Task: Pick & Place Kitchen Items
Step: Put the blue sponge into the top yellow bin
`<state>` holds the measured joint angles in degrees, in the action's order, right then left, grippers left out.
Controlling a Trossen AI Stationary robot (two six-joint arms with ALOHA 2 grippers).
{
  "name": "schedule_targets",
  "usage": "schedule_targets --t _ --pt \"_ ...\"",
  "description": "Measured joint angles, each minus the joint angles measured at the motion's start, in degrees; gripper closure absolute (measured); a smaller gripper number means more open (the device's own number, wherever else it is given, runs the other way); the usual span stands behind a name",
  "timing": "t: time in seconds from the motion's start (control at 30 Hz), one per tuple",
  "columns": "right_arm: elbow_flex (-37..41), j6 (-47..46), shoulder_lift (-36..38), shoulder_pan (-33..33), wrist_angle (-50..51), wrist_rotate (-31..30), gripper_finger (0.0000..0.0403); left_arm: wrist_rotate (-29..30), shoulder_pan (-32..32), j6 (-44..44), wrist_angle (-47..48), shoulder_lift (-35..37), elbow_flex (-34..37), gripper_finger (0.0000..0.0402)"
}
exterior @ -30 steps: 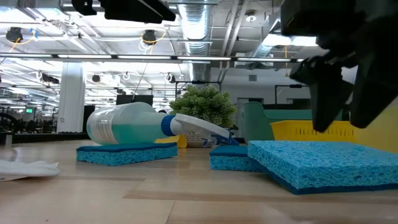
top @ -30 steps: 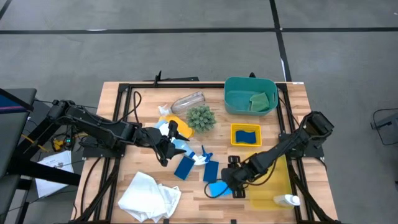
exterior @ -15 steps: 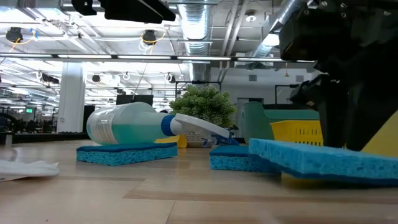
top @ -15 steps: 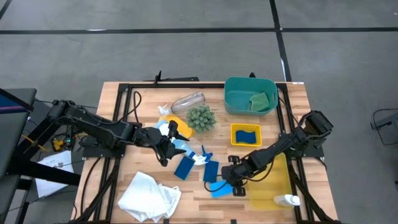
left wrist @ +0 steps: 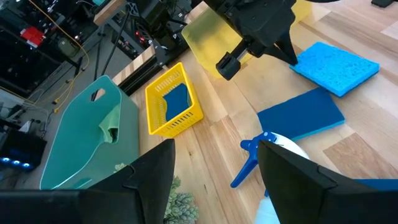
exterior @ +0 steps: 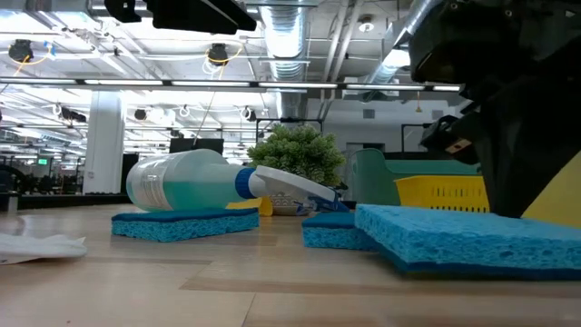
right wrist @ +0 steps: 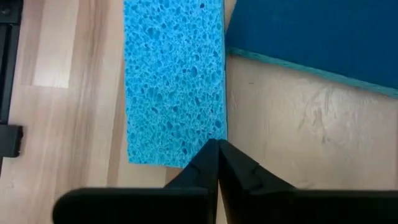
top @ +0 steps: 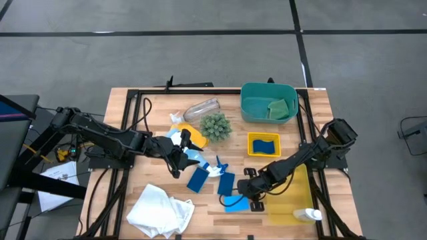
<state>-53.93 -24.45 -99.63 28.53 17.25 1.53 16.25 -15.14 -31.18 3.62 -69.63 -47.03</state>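
A light blue sponge (top: 233, 204) (exterior: 463, 241) lies flat near the table's front edge. My right gripper (top: 243, 197) (right wrist: 216, 149) is shut, its tips at the sponge's near corner with nothing between them. My left gripper (top: 181, 152) (left wrist: 216, 146) hangs open above the clear spray bottle (top: 195, 159) (exterior: 191, 182), which lies on its side by a dark blue sponge (exterior: 182, 223). Another dark blue sponge (top: 227, 183) lies beside it. Another clear spray bottle lies on its side at the far side. A white cloth (top: 160, 210) sits crumpled at the front left. My right gripper comes slanting down from the table's right, its shut fingertips (right wrist: 211, 152) over the light blue sponge's near corner (right wrist: 208, 134). I cannot tell whether they touch it. The sponge lies flat on the table.
A teal bin (top: 257, 110) holding a green sponge stands at the far right, with a yellow bin (top: 252, 152) holding a blue sponge in front of it. A spiky green plant ball (top: 215, 125) sits mid-table. A yellow sheet (top: 297, 193) and a small white bottle (top: 308, 214) lie front right.
My right gripper has shut and tipped slightly downward at the light blue sponge. One end of the sponge rose off the table, then dropped flat again, and it now lies a little farther toward the table's left.
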Motion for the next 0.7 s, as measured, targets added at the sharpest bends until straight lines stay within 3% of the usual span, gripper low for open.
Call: schedule_targets --t 0.3,0.4,0.57,0.7 --pt "-1.62 -0.13 6.08 2.17 3.16 -4.71 0.0402 -0.02 0.0 0.4 -0.01 0.02 0.0 0.0179" --pt "-3.44 -0.5 9.82 4.65 7.72 -12.06 0.0402 -0.02 -0.01 0.76 -0.22 0.02 0.0 0.0179" --pt "-6.45 -1.46 13.9 9.7 13.92 -29.67 0.0403 -0.02 0.0 4.54 -1.72 0.02 0.02 0.0178" --pt "-6.99 -1.07 14.62 11.42 13.7 -34.34 0.0403 -0.02 -0.02 6.1 -3.38 0.03 0.02 0.017"
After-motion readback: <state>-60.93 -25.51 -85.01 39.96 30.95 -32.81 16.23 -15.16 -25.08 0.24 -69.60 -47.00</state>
